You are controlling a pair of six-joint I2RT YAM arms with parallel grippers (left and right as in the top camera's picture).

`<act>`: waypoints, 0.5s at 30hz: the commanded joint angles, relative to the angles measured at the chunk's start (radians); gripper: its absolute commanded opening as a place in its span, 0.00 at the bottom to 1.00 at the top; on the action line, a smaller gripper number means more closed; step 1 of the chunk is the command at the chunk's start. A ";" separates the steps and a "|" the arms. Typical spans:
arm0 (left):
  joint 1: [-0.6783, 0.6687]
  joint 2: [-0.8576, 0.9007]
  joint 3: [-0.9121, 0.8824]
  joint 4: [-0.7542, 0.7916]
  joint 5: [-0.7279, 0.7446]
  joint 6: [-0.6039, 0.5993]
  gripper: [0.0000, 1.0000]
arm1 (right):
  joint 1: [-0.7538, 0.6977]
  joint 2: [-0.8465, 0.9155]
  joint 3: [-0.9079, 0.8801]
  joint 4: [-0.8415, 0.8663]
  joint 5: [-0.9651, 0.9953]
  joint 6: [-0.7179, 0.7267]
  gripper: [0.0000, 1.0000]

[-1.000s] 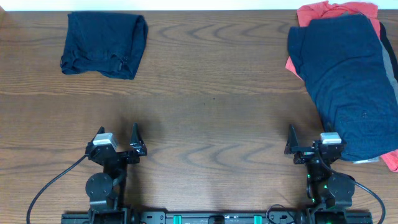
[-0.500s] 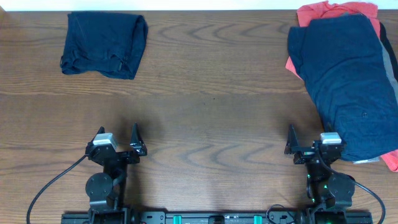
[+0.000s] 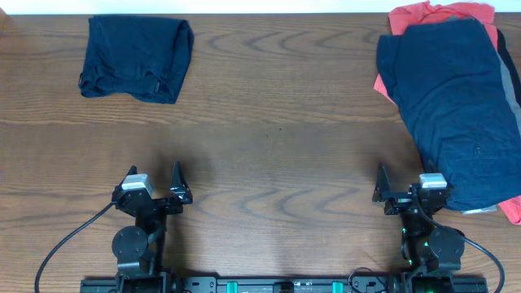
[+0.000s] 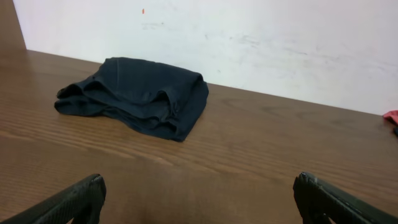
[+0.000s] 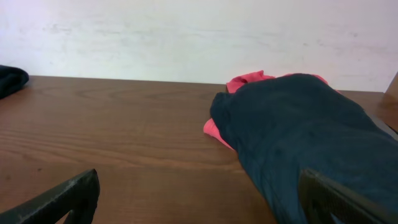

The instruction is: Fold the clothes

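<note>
A folded dark navy garment [image 3: 136, 57] lies at the table's far left; it also shows in the left wrist view [image 4: 137, 94]. A pile of unfolded clothes sits at the far right: a dark navy shirt [image 3: 452, 98] on top of a red garment [image 3: 431, 14], both also in the right wrist view, navy [image 5: 311, 130] over red [image 5: 249, 81]. My left gripper [image 3: 155, 189] is open and empty near the front edge, far from the folded garment. My right gripper [image 3: 404, 189] is open and empty, just left of the pile's near end.
The wooden table [image 3: 277, 122] runs to a white wall [image 4: 249, 37] at the back. A grey striped cloth edge [image 3: 509, 69] peeks out at the pile's right side. Cables trail from both grippers at the front edge.
</note>
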State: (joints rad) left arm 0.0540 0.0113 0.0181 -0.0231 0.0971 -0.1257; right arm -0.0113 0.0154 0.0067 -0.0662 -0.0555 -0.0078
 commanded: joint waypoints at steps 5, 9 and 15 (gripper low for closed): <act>-0.006 0.000 -0.014 -0.036 0.006 0.017 0.98 | -0.008 -0.004 -0.001 -0.005 -0.003 0.015 0.99; -0.006 0.000 -0.014 -0.036 0.007 0.016 0.98 | -0.008 -0.004 -0.001 -0.004 0.003 0.029 0.99; -0.006 0.000 -0.011 0.018 0.044 0.017 0.98 | -0.008 -0.004 -0.001 0.116 -0.031 0.024 0.99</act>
State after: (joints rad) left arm 0.0540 0.0113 0.0181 -0.0113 0.1024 -0.1257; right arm -0.0113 0.0158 0.0063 0.0048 -0.0620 0.0021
